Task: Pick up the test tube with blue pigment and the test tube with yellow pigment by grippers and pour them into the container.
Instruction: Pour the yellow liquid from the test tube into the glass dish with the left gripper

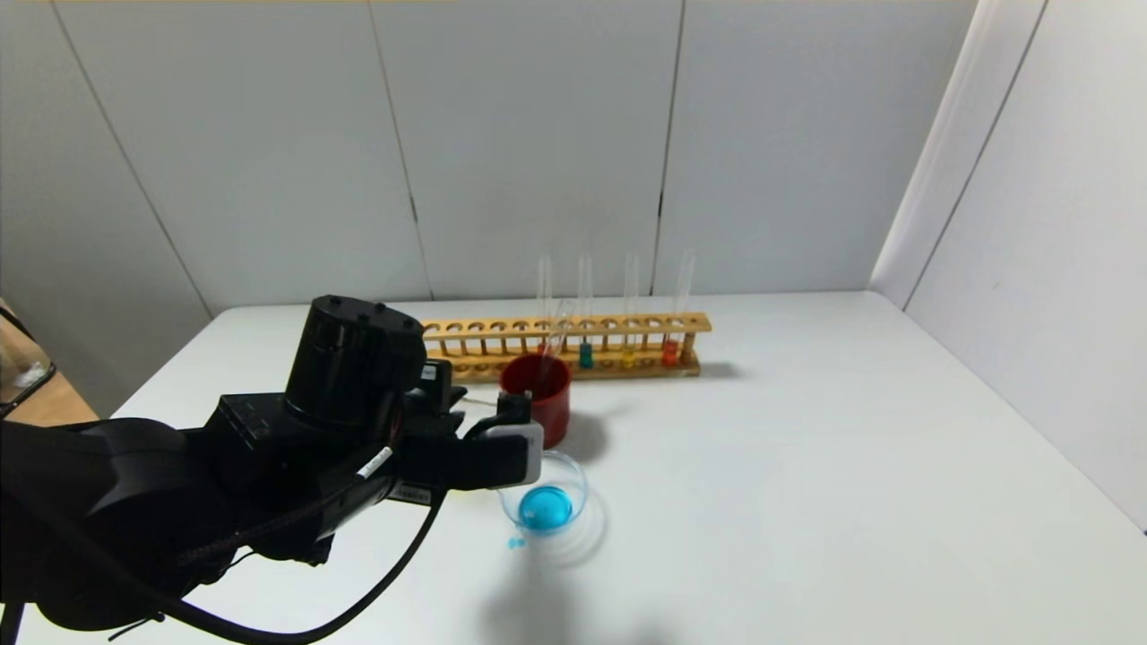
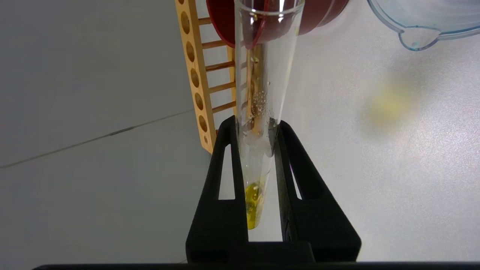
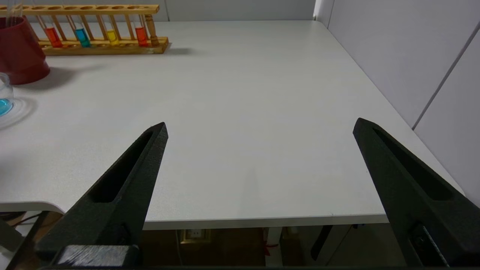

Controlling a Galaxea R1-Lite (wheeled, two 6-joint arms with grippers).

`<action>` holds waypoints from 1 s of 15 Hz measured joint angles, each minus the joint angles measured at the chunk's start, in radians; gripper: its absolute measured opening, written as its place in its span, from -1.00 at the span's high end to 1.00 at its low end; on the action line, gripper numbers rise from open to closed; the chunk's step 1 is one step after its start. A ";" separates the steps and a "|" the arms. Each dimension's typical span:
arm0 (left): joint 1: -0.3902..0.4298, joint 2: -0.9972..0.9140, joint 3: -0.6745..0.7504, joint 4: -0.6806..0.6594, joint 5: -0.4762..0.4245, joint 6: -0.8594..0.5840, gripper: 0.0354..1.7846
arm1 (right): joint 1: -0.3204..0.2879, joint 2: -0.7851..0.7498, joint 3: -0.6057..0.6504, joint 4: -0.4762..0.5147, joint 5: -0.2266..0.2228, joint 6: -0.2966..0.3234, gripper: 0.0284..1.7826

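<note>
Two hands on the rig, one busy. Left hand (image 2: 256, 123) is pinching the test tube with yellow pigment (image 2: 262, 86) low on its body; in the left wrist view the two black fingers (image 2: 225, 165) press on the glass from either side, a small pool of yellow liquid sits at the round bottom behind the fingertips, and droplets cling to the inner wall. The tube's open mouth points toward the red cup (image 2: 318, 15) at the top of that frame, with the glass beaker's (image 2: 416, 37) pouring lip in the upper right corner. A faint yellow smudge shows on the worktop (image 2: 393, 187) right of the tube.

Head view: left arm fills the lower left of the frame, and the tube itself is hidden behind the hand (image 1: 520, 430), which hangs just above the left rim of the beaker (image 1: 573, 479). The beaker sits at lower centre with blue liquid in its bottom; a couple of small blue drops lie on the worktop just left of it. The red cup (image 1: 538, 399) stands directly behind the beaker, touching or nearly so, I cannot tell which. The wooden rack (image 1: 573, 345) runs across mid-frame behind the cup, with four tubes upright in it: red, test tube with blue pigment (image 1: 585, 345), yellow, orange.

Right hand (image 3: 258, 131) is spread wide with nothing between the fingers, hanging over the near right part of the worktop, well apart from everything.
</note>
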 joint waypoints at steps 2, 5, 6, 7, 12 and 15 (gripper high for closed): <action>-0.017 0.002 0.004 0.000 0.030 0.002 0.73 | 0.000 0.000 0.000 0.000 0.000 0.000 -0.95; -0.032 0.002 0.009 -0.002 0.057 0.021 0.73 | 0.000 0.000 0.000 0.000 0.000 0.000 -0.95; -0.034 0.002 0.013 -0.002 0.059 0.022 0.73 | 0.000 0.000 0.000 0.000 0.000 0.000 -0.95; -0.035 0.003 0.017 -0.003 0.066 0.022 0.73 | 0.000 0.000 0.000 0.000 0.000 0.000 -0.95; -0.038 0.015 0.053 -0.006 0.106 0.036 0.73 | 0.000 0.000 0.000 0.000 0.000 0.000 -0.95; -0.044 0.021 0.044 -0.007 0.125 0.057 0.73 | 0.000 0.000 0.000 0.000 0.000 0.000 -0.95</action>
